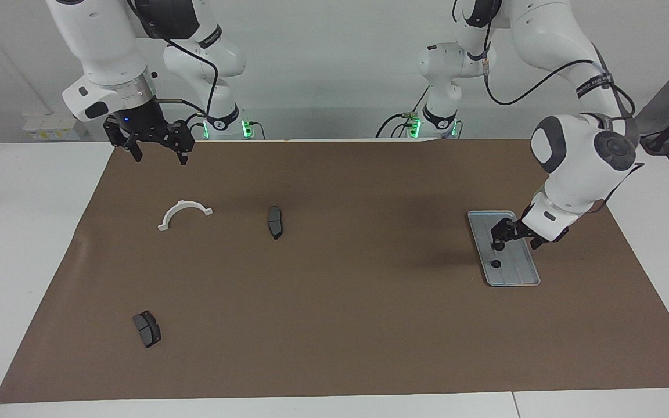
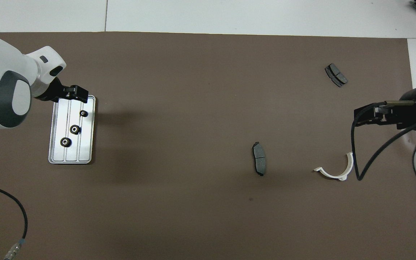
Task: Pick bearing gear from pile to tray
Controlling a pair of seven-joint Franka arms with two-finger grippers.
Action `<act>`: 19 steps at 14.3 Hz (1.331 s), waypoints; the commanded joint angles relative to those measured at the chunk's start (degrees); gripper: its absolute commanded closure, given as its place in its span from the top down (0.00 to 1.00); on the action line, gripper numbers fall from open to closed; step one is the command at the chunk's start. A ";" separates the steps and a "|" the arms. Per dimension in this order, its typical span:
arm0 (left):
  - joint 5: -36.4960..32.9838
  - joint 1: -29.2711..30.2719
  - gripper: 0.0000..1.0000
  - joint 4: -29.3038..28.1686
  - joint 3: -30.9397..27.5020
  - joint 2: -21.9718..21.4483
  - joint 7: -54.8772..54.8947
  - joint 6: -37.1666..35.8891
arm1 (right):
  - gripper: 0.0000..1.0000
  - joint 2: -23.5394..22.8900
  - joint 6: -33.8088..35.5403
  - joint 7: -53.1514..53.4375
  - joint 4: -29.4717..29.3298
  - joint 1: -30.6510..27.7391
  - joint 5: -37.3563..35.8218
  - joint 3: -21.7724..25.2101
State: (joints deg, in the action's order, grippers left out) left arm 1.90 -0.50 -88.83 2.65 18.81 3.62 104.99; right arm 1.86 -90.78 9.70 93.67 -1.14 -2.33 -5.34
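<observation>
Lying well apart: white bracket [image 1: 184, 213], two grey pads [image 1: 275, 221], tray [image 1: 523, 273].

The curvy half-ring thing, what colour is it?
White; the half-ring bracket shows best in the facing view.

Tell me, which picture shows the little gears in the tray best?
The overhead view. All three gears lie plain on the tray, none hidden. In the facing view only two dark specks show on the tray, one of them right at the left gripper.
</observation>
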 commanded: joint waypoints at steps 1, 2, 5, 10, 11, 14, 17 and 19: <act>0.56 -0.21 1.00 4.28 -0.28 -2.62 0.43 -8.64 | 1.00 0.96 0.78 -1.79 0.46 -0.79 1.54 -0.29; 0.21 -0.21 1.00 4.28 -0.28 -3.94 0.34 -11.27 | 1.00 0.96 0.78 -1.79 0.46 -0.79 1.54 -0.29; 0.47 -0.12 1.00 5.16 -0.63 -8.42 0.43 -15.42 | 1.00 0.96 0.78 -1.79 0.46 -0.79 1.54 -0.29; 0.56 -0.12 1.00 3.14 -0.45 -13.97 0.43 -15.52 | 1.00 0.96 0.78 -1.88 0.46 -0.79 1.54 -0.29; 0.47 0.06 1.00 3.05 -0.45 -14.15 0.60 -15.43 | 1.00 0.96 0.78 -1.79 0.37 -0.79 1.54 -0.29; 0.47 0.14 1.00 2.96 -0.45 -14.24 0.69 -14.73 | 1.00 0.96 0.78 -1.79 0.46 -0.79 1.54 -0.29; 0.47 0.58 1.00 2.18 -0.54 -14.41 0.43 -14.46 | 1.00 0.96 0.78 -1.79 0.46 -0.79 1.54 -0.29; 0.47 0.85 1.00 1.91 -0.72 -14.67 0.60 -14.46 | 1.00 0.96 0.78 -1.79 0.46 -0.79 1.54 -0.29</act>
